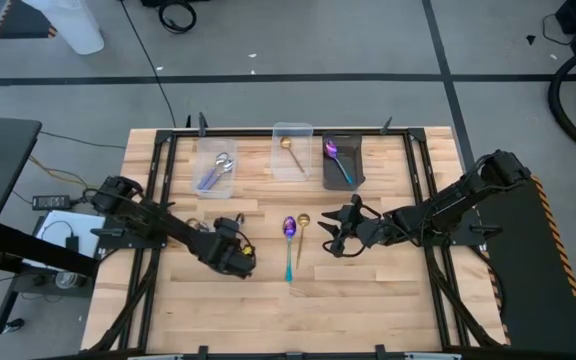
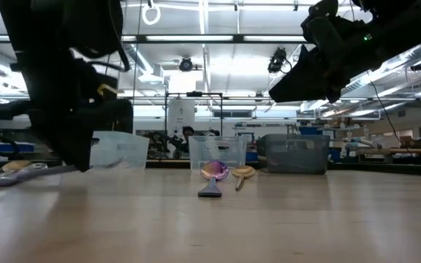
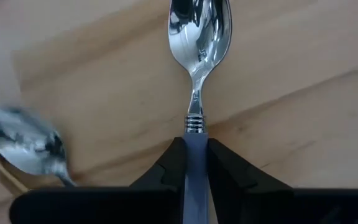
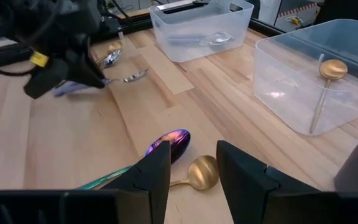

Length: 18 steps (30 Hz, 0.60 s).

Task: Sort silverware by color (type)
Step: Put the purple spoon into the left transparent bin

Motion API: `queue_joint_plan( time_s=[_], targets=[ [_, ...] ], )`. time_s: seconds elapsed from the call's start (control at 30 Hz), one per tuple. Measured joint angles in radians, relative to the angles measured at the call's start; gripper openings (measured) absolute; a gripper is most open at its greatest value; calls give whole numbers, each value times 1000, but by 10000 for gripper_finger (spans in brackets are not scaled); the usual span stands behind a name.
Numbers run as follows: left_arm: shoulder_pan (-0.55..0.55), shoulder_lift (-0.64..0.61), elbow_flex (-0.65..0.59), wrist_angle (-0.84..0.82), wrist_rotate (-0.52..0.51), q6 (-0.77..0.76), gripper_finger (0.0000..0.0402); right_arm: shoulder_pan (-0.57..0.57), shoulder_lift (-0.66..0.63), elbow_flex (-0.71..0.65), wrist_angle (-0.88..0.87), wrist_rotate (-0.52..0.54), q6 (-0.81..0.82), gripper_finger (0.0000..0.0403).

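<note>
High view, table: a pale wooden slatted tabletop point(image 1: 368, 300) carried both dark arms, three bins along its far edge and loose spoons in the middle.
Left arm: the left gripper point(image 3: 195, 163) was low over the table's left-centre, its fingers point(image 3: 166, 171) closed nearly together on the blue-grey handle of a plain silver spoon point(image 3: 197, 37).
Key relation: that spoon's long axis ran straight out from between the fingers, bowl foremost, so it looked ready to lift; the left clear bin lay beyond it, nearest this arm.
Right arm: the right gripper point(image 4: 192, 163) hung above the table right of centre, fingers apart and holding nothing; the two middle spoons lay just ahead of it.
Left clear plastic bin point(image 1: 204, 163): silver spoons with bluish handles lay inside.
Middle clear plastic bin point(image 1: 304, 135): one gold spoon in the bin point(image 4: 325, 87).
Dark grey bin point(image 1: 354, 148): one iridescent purple spoon with a teal handle.
Loose iridescent purple-blue spoon point(image 1: 289, 244): flat at table centre, handle towards the near edge.
Loose gold spoon point(image 1: 303, 232): just beside it, roughly parallel.
Second silver spoon point(image 3: 27, 142): on the wood beside the left gripper, not gripped.
</note>
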Motion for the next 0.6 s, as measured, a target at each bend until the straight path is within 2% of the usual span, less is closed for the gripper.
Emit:
queue_joint_plan(
  time_s=[0.2, 0.6],
  targets=[
    [-12, -67, 11, -24, -96, 81, 51, 0, 0, 0, 0, 0, 0, 140],
    [-12, -239, 12, -46, -164, 226, 51, 0, 0, 0, -10, 0, 19, 140]
  ],
)
